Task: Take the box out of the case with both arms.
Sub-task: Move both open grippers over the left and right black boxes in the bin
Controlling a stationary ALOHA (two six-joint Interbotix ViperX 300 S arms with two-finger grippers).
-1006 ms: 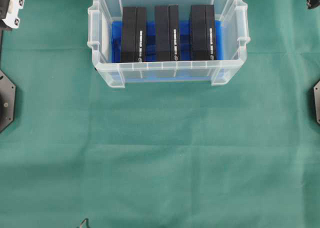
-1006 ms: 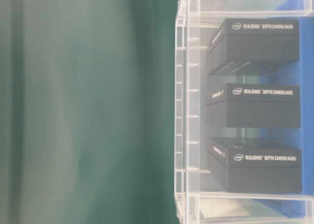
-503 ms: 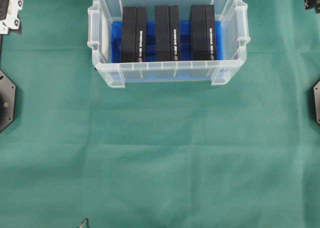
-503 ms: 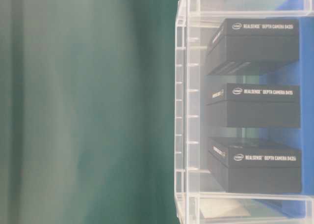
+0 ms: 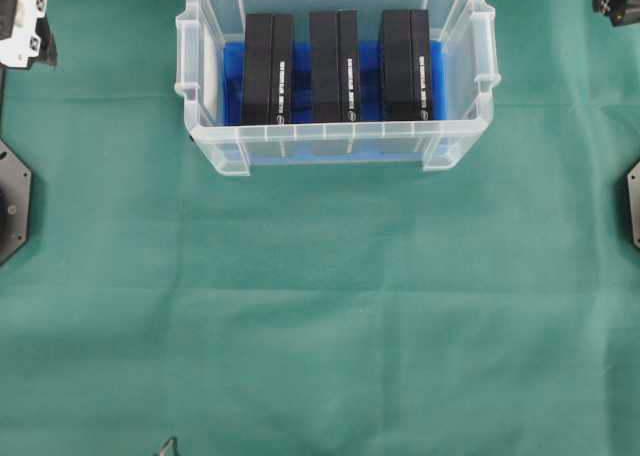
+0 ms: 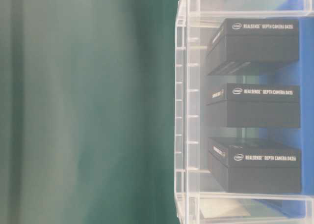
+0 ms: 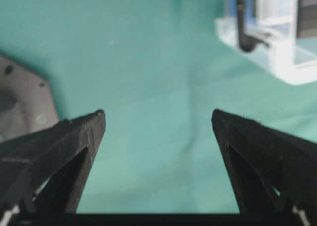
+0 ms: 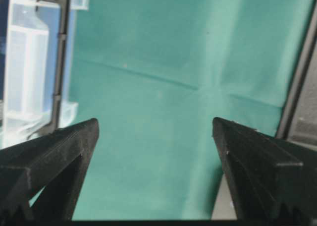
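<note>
Fingers (image 7: pixel 74 141) spread, beside case (image 7: pixel 277 62)

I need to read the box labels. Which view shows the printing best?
The table-level view: the white lettering on the three black boxes reads clearly through the case wall. Overhead, the print is tiny; the wrist views show only case corners.

Case (image 5: pixel 336 136) sits top centre of overhead view, walls all round, open top. Inside, 3 black boxes (image 5: pixel 338 66) on edge w/ narrow gaps btwn, thin slots by side walls. Green cloth (image 5: pixel 320 306) below: wide free room.
</note>
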